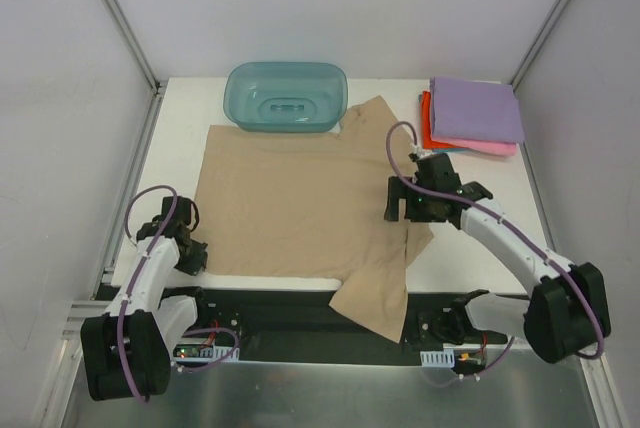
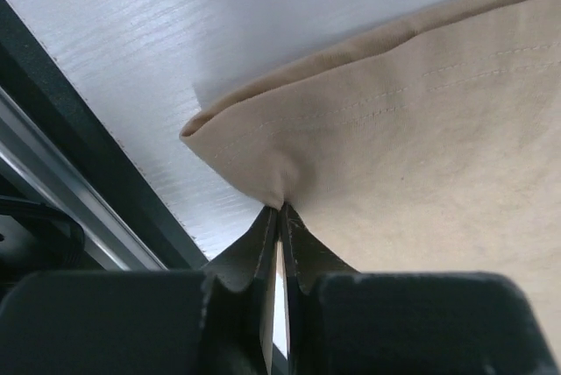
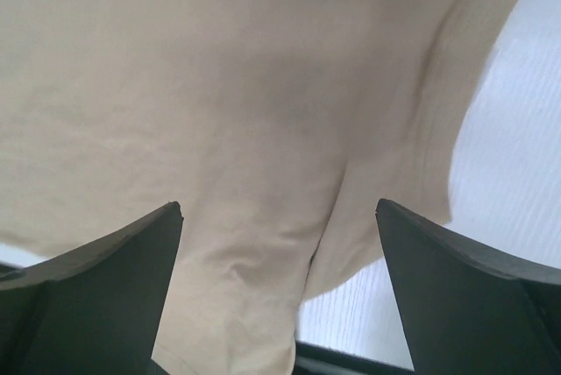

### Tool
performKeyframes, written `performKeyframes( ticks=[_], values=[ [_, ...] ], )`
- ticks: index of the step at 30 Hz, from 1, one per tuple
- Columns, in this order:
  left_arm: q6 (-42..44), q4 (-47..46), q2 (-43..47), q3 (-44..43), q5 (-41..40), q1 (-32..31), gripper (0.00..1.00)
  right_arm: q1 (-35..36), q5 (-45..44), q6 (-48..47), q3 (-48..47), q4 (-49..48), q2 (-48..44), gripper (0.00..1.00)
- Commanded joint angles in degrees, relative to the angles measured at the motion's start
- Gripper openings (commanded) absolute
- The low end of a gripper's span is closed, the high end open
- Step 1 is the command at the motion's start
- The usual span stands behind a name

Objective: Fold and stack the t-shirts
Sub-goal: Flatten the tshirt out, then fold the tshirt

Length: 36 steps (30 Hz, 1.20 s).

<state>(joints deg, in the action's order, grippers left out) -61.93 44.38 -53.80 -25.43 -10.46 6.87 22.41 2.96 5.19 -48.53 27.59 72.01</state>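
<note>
Clamped left pincer [image 2: 280, 210] tight on tan t-shirt [image 1: 290, 208] corner, well nearward of teal tub [image 1: 287, 96]. Held right pincer [image 3: 279, 207] agape over shirt, nearward-right of tub. Found shirt spread on desk [image 1: 480, 238], just beside tub.

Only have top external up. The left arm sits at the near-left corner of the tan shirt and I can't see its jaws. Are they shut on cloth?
Observer: Yes. In the left wrist view the left gripper is shut, with its jaws pinching the hemmed corner of the tan shirt.
Operator: And the right one? From above the arm hides the cloth under it.
Observer: In the right wrist view the right gripper is open. Its jaws are spread wide over the shirt, with a crease running between them. I can't tell if the tips touch the cloth.
</note>
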Motion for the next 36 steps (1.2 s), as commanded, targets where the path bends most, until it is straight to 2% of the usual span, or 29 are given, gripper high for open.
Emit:
performKeyframes(
  ticks=[1,2,4,5,7,8,11,13,14,17,19,21,22,28,29,30,32,34,36],
  values=[
    [2.34,-7.55,-2.89,1.88,1.49,0.59,0.0,8.76,-0.23,-2.55,4.4,6.66,-10.03,0.97],
    [2.78,-8.16,-2.98,1.7,1.93,0.6,0.0,11.22,-0.5,-2.38,5.28,7.9,-13.44,0.98],
    [3.75,-8.61,-2.45,1.7,2.2,0.6,0.0,19.65,-0.94,-1.07,6.69,12.19,-16.1,0.98],
    [4.01,-8.61,-1.32,1.79,2.28,0.6,0.0,26.3,-1.11,0.94,7.05,13.7,-17.76,0.99],
    [4.54,-8.61,0.7,2.14,2.55,0.6,0.0,33.62,-2.25,4.72,7.49,17.73,-18.57,0.99],
    [4.63,-8.61,1.41,2.4,2.81,0.6,0.0,40.62,-2.52,8.66,7.75,18.37,-18.4,0.97],
    [4.45,-8.78,2.91,3.11,3.33,0.51,0.0,51.98,-2.61,13.86,8.02,18.99,-14.98,0.91],
    [4.63,-8.78,3.26,3.28,3.69,0.6,0.0,55.35,-4.44,17.73,7.32,19.42,-10.15,0.88],
    [4.8,-8.78,3.35,3.2,3.78,0.6,0.0,57.11,-4.98,18.62,7.23,19.43,-8.65,0.82],
    [5.33,-8.7,3.35,3.19,3.78,0.51,0.0,57.83,-3.49,20.99,9.33,18.11,-4.6,0.72],
    [5.33,-8.7,3.44,3.46,3.87,0.51,0.0,57.83,0.71,22.48,11.08,15.93,-3.46,0.68],
    [5.24,-8.61,3.53,3.63,3.78,0.51,0.0,58.18,2.22,23.37,13.55,13.81,-3.19,0.57],
    [5.16,-8.7,3.7,3.63,3.78,0.51,0.0,58.36,3.7,23.81,14.07,12.5,-2.84,0.55],
    [4.89,-8.61,4.58,4.25,3.78,0.59,0.0,61.17,5.3,24.69,15.66,10.03,-0.56,0.56],
    [4.89,-8.61,4.67,4.34,3.69,0.51,0.0,61.17,5.3,24.87,15.84,9.76,1.01,0.53],
    [4.89,-8.61,4.84,4.51,3.69,0.51,0.0,61.26,5.04,24.95,15.66,9.85,1.81,0.47],
    [4.89,-8.52,5.02,4.51,3.52,0.51,0.0,61.17,3.28,25.57,15.4,11.25,2.96,0.23],
    [4.98,-8.08,5.2,4.34,3.6,0.51,0.0,61.26,1.01,26.44,12.96,15.96,2.96,0.07],
    [4.89,-7.65,5.37,4.07,3.6,0.51,0.0,61.52,0.73,26.19,10.05,22.72,0.96,0.01]
  ],
)
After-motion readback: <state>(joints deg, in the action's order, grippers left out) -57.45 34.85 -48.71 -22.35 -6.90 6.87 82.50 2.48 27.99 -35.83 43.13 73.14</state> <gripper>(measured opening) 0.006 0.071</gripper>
